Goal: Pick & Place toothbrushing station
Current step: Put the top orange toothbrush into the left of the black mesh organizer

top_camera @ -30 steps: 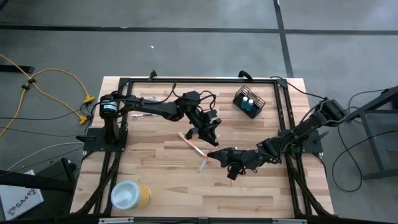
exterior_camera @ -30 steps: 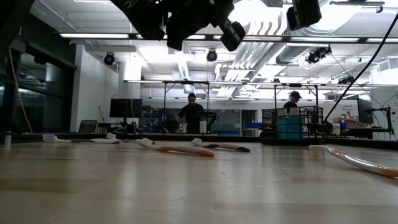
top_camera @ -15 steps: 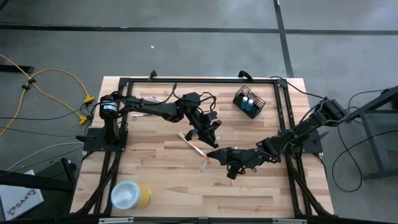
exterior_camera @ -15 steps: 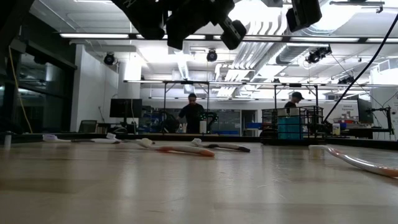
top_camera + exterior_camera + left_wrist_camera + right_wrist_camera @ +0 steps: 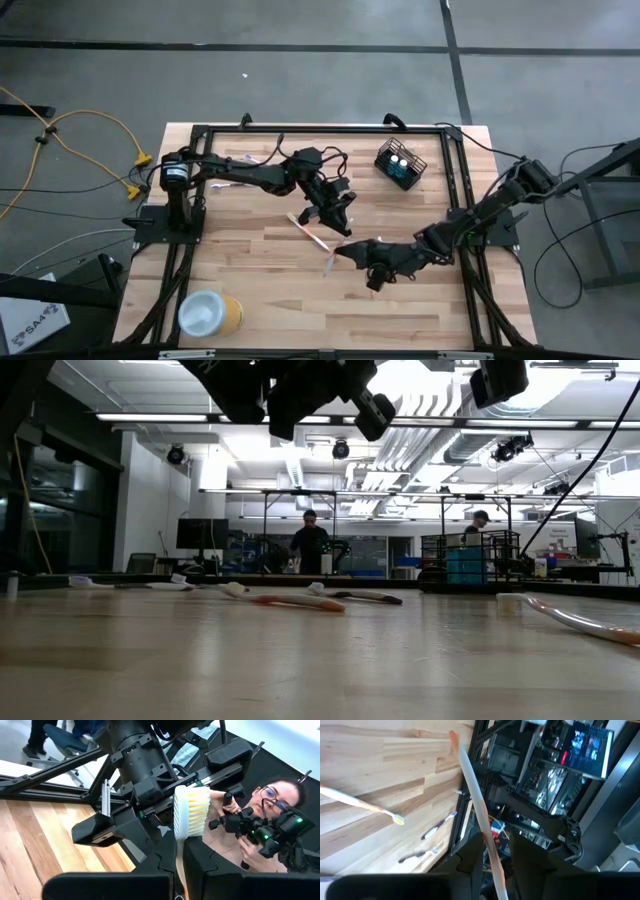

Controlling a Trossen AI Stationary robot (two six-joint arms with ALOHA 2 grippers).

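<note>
The wooden table (image 5: pixel 250 300) fills the centre of the high view. The black wire-mesh holder (image 5: pixel 401 164) stands at its upper right, two blue tubes (image 5: pixel 399 158) inside. At centre, the left gripper (image 5: pixel 335 222) is clamped on a white-bristled toothbrush (image 5: pixel 190 812). Just lower right, the right gripper (image 5: pixel 345 252) has a pale orange-tipped toothbrush (image 5: pixel 475 795) between its parted fingers. Another toothbrush (image 5: pixel 308 230) lies flat between the grippers.

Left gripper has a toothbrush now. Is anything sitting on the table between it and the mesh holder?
Nothing visible. The left gripper holds the toothbrush, and bare wood lies between it and the mesh holder. The right gripper hangs on the other side, clear of that line.
</note>
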